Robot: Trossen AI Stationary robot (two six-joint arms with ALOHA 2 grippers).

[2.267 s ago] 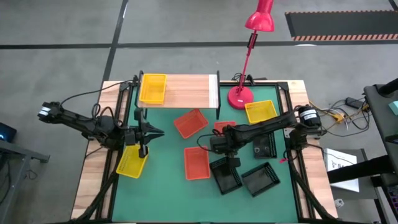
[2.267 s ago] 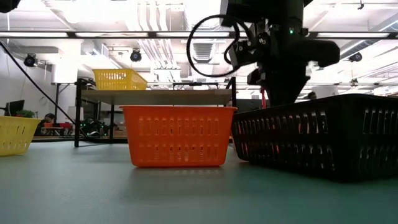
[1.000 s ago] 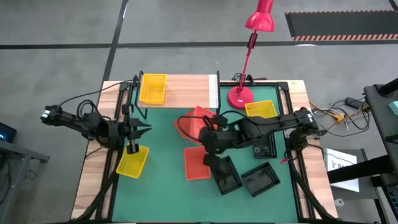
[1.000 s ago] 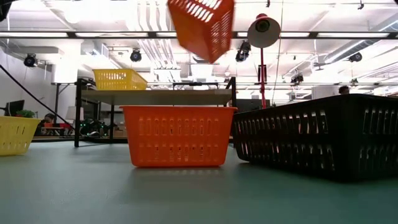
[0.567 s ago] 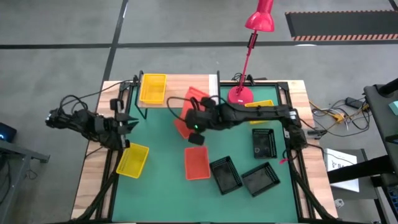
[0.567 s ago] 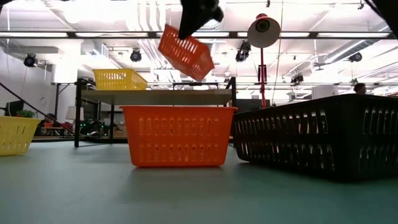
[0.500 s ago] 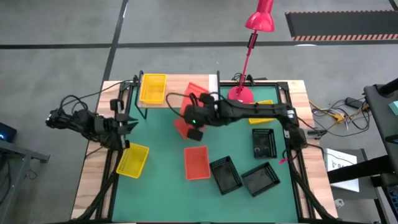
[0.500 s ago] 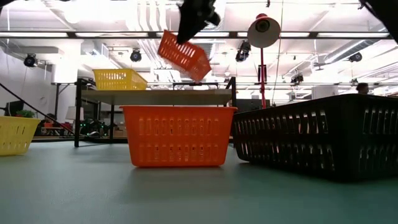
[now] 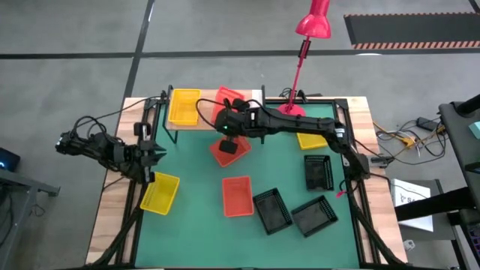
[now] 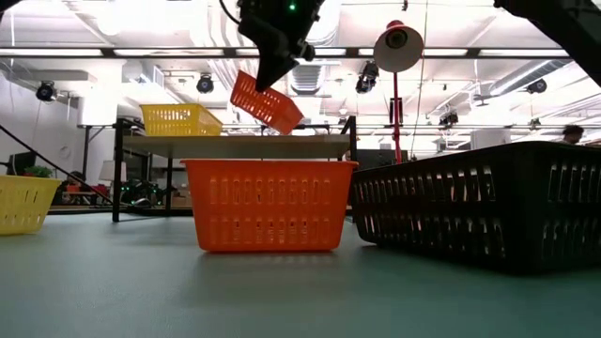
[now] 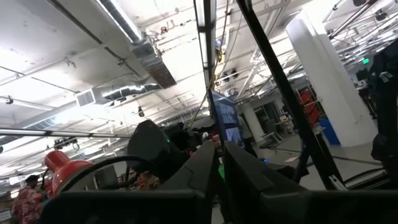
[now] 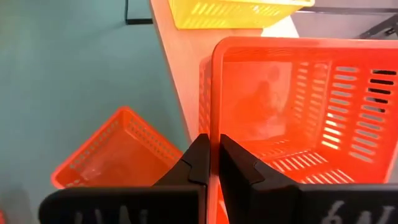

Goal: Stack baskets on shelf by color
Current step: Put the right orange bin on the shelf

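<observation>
My right gripper (image 9: 231, 116) reaches over the shelf (image 9: 251, 109), a wooden plank on black legs at the table's far edge, shut on a red-orange basket (image 9: 227, 97). That basket hangs tilted above the plank (image 10: 268, 103). One yellow basket (image 9: 184, 106) stands on the shelf's left end. Two more red-orange baskets (image 9: 227, 150) (image 9: 238, 196) sit on the green mat. Three black baskets (image 9: 271, 210) are on the right, and yellow ones lie left (image 9: 160, 193) and right (image 9: 311, 139). My left gripper (image 9: 156, 154) waits shut near the table's left edge, touching nothing. My right gripper (image 12: 214, 146) pinches one side wall (image 12: 212, 112) of the red-orange basket at its rim, one finger inside the basket and one outside. The fingers come from above, slanting down. The basket is lifted clear and hangs tilted below them (image 10: 268, 103), over the shelf.
A red desk lamp (image 9: 289, 116) stands on the table right of the shelf, its head high above. Bare plank shows on the shelf right of the yellow basket. The black baskets (image 9: 318, 171) crowd the near right of the mat; its near left is bare green.
My right gripper has carried the red-orange basket from above the middle of the mat toward the far edge and left, until it is over the shelf, and higher. The basket has tipped along the way. My left arm has drawn back a little toward the left edge.
</observation>
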